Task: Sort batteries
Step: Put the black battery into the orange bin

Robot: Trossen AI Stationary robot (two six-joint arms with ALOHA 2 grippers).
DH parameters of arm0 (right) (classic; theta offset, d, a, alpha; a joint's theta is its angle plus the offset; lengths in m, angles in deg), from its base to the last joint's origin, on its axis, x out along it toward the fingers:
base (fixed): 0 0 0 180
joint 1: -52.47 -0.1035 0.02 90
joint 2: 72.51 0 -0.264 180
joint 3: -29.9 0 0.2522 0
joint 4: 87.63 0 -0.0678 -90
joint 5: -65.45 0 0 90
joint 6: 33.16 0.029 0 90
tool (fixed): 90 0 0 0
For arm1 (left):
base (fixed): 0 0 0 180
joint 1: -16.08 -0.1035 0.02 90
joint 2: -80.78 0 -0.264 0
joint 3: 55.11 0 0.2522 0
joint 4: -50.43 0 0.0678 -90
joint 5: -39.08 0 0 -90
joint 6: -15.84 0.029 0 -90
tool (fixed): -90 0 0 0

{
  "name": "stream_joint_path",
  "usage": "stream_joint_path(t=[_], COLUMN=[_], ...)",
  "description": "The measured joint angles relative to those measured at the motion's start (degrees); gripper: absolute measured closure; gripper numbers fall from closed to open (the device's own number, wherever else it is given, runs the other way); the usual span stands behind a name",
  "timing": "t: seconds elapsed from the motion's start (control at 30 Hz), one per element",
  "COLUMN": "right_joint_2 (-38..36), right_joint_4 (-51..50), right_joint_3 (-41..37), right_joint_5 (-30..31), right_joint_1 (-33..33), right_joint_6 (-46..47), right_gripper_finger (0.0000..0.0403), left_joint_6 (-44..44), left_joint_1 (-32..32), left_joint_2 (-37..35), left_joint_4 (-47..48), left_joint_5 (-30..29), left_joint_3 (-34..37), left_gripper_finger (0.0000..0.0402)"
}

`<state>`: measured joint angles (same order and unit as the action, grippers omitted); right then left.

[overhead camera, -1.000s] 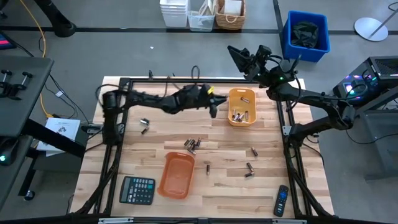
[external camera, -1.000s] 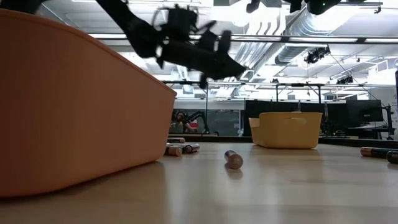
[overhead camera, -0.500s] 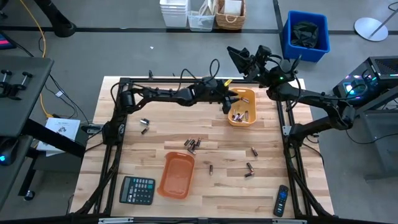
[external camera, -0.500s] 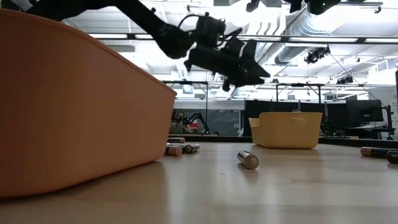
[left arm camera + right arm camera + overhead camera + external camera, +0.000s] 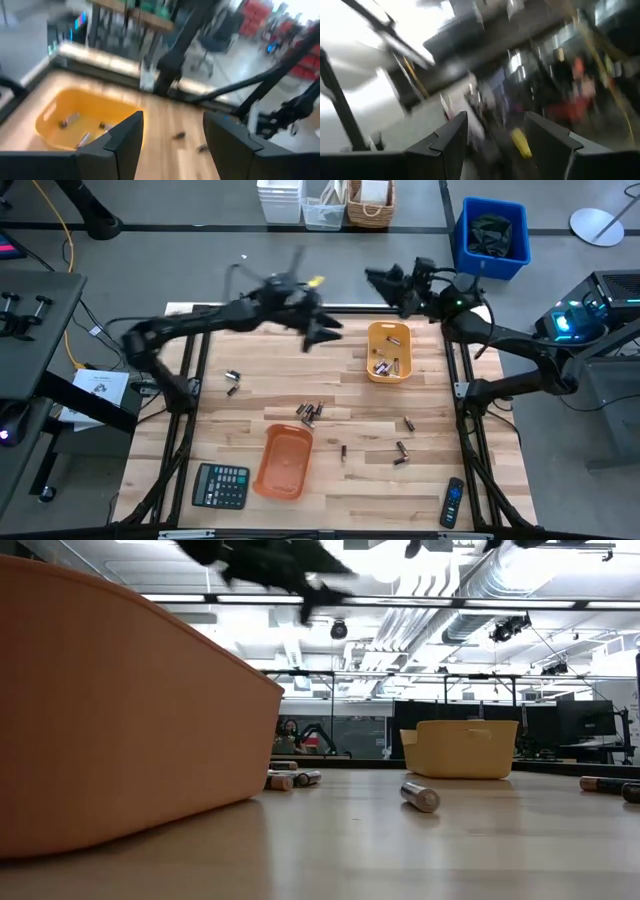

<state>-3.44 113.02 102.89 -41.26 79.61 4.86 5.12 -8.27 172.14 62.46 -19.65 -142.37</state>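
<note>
High view. The left gripper (image 5: 325, 332), which half a second ago hung over the yellow tray (image 5: 389, 351) near the bench's far right corner, has swung back toward the far edge's middle and appears blurred with motion; nothing shows between its fingers. The right gripper (image 5: 385, 280) is now moving beyond the far edge. Several batteries (image 5: 383, 365) lie in the yellow tray; a cluster of loose batteries (image 5: 309, 414) sits at mid-bench, a pair (image 5: 232, 383) toward the left edge, and others (image 5: 402, 452) toward the right. The orange tray (image 5: 282, 462), near the front edge, looks empty. A calculator (image 5: 220, 486) and a remote control (image 5: 453, 503) lie along the front edge.

Low view. One battery (image 5: 421, 797) lies farther right than in the earlier pictures, so it appears to be rolling. The left arm (image 5: 270, 560) has risen to the picture's top.

Left wrist view. The left gripper's fingers (image 5: 125, 142) stand wide apart and empty, the yellow tray behind them.

Right wrist view. The right gripper's fingers (image 5: 445, 145) also stand wide, holding nothing.

Judgement: a drop into the yellow tray seems just completed; many cells remain to sort.
</note>
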Motion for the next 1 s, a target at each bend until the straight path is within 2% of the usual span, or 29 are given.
stream_joint_path(t=[0.13,0.27,0.43,0.53,0.6,0.73,0.87,1.0], right_joint_2=[-1.92,-0.74,4.09,7.06,8.17,8.10,8.07,8.20], right_joint_4=[-24.90,-53.54,-88.53,-101.68,-103.94,-94.93,-88.55,-83.54], right_joint_3=[0.07,0.04,-0.04,-0.07,-1.23,-9.28,-15.12,-17.63], right_joint_5=[0.13,3.64,9.75,10.11,8.88,2.50,4.61,4.68], right_joint_1=[-4.56,-13.71,-26.50,-32.66,-35.65,-37.81,-34.99,-32.38], right_joint_6=[0.78,6.43,19.13,26.98,30.55,37.24,40.70,39.58], right_gripper_finger=[0.0213,0.0213,0.0213,0.0213,0.0213,0.0213,0.0213,0.0213], left_joint_6=[-4.52,-8.31,-10.21,-10.19,-10.19,-10.19,-8.35,-7.17], left_joint_1=[0.01,-0.11,-1.19,-2.10,-2.88,-3.86,-3.93,-3.93], left_joint_2=[-14.82,-25.46,-32.48,-33.63,-33.64,-33.58,-33.53,-33.51], left_joint_4=[-10.31,-13.87,-14.10,-15.33,-16.75,-17.77,-17.40,-17.46], left_joint_5=[-6.07,-12.26,-18.00,-19.72,-19.83,-19.97,-19.97,-19.95], left_joint_3=[15.34,26.16,31.84,32.09,32.09,32.11,32.11,32.11], left_gripper_finger=[0.0213,0.0214,0.0214,0.0214,0.0213,0.0213,0.0213,0.0213])
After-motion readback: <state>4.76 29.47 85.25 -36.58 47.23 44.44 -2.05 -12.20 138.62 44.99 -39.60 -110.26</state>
